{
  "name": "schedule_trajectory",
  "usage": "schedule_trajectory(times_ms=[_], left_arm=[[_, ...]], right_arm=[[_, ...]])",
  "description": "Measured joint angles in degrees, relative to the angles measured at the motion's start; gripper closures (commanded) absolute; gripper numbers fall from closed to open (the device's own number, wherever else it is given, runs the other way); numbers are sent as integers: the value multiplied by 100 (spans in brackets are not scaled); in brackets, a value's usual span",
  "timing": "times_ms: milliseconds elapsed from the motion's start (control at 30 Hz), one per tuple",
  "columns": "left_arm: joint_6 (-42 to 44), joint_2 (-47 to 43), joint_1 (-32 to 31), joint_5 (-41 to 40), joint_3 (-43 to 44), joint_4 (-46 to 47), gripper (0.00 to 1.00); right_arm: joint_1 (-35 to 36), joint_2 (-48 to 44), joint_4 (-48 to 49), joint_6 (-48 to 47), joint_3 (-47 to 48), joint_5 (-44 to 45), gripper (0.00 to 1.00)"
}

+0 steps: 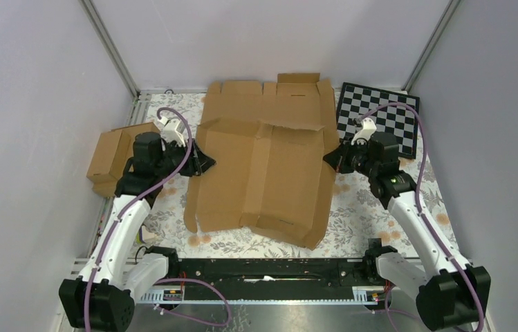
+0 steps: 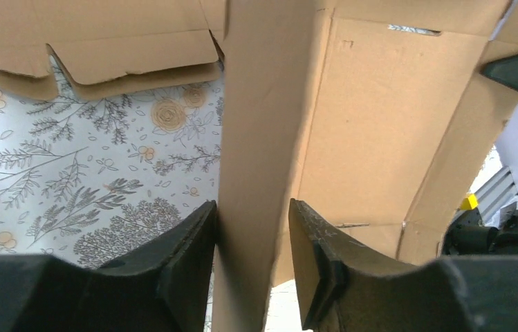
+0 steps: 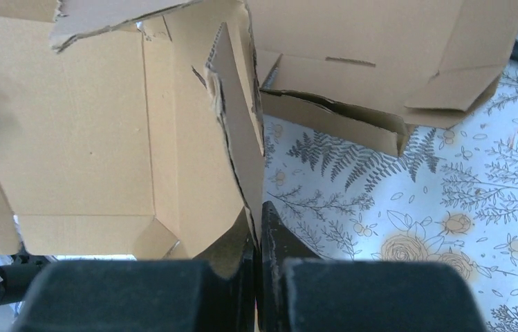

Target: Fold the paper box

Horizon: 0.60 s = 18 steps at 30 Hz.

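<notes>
On the flower-patterned bench point(image 1: 370, 211) we see the paper box point(image 1: 263, 180) lying mid-bench, half formed, its panels still spread open between the two arms. Just behind it lies more of its unfolded cardboard. A checkerboard point(image 1: 380, 117) leans at the right rear, and a small box sits at the left edge.

The left hand point(image 1: 202, 162) is at the box's left side. Its fingers point(image 2: 190, 249) stand apart astride a raised cardboard wall, the one on the cloth side lying against it and the other standing off with a gap. The right hand point(image 1: 330, 158) meets the box's right side, its fingers point(image 3: 276, 242) pressed together on the thin edge of a raised flap.

Only the wrist views give us these grips; from above, both hands are dark shapes at the cardboard's edges. Only the overhead view shows us the checkerboard and the small box.
</notes>
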Motion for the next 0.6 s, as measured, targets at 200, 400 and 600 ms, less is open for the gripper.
schedule_trajectory(times_ms=[200, 400, 600], left_arm=[[146, -243, 0, -232, 20, -44, 54], [216, -931, 0, -326, 7, 9, 86], [273, -1836, -4, -461, -168, 94, 100]], right_arm=[[310, -498, -380, -286, 205, 291, 100], [382, -656, -570, -380, 205, 398, 100], [391, -785, -695, -365, 210, 553, 96]])
